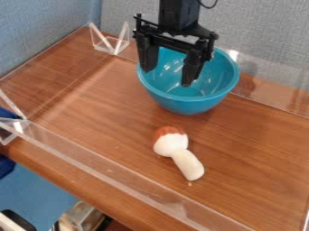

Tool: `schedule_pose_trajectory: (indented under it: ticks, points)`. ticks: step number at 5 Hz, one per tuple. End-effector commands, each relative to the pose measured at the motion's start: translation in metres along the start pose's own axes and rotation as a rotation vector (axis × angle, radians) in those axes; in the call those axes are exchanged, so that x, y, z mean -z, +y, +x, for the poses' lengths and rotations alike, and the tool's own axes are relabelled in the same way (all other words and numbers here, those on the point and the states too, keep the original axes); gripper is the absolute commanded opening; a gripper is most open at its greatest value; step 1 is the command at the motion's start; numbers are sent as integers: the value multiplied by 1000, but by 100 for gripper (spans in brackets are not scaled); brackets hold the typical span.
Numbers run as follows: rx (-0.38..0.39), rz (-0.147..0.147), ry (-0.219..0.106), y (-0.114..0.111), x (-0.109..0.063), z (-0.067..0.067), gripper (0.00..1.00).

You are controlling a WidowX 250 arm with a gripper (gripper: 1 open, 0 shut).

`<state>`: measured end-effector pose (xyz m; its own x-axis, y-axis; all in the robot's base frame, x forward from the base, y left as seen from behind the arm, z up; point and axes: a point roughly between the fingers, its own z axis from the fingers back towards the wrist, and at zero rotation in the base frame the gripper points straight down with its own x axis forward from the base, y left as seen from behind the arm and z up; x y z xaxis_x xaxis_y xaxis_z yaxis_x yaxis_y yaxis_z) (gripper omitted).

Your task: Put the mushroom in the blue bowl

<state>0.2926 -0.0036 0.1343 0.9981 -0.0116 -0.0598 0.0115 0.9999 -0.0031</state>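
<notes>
Camera view: the claw (175, 65) hangs spread and empty over the blue bowl (187, 86) at upper centre; the mushroom (176, 152) lies ungrasped on the desk (85, 99) below.

The bowl (187, 86) is a glossy teal-blue, plain all over, with pale highlights on its inner wall and no pattern. The mushroom (178, 152) has an orange-brown cap and a cream-white stem. The gripper (174, 70) is black, jaws included, as is the arm above it. The bench (85, 104) is warm reddish-brown wood with a fine straight grain running along it and a soft sheen. A clear barrier (72, 144) edges it, colourless with whitish glints. The wall (42, 23) behind is a muted grey-blue, lightly speckled.
</notes>
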Motion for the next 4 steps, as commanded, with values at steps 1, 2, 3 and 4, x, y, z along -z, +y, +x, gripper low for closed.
schedule_pose_trajectory:
  ticks: [1,2,3,4]
  points:
    - [-60,-13,-4,-14,5,-10,100]
    - [-147,-35,-14,-34,15,-26,100]
    - [-250,-51,-33,-48,34,-34,100]
    - [-388,-80,-56,-55,52,-42,100]
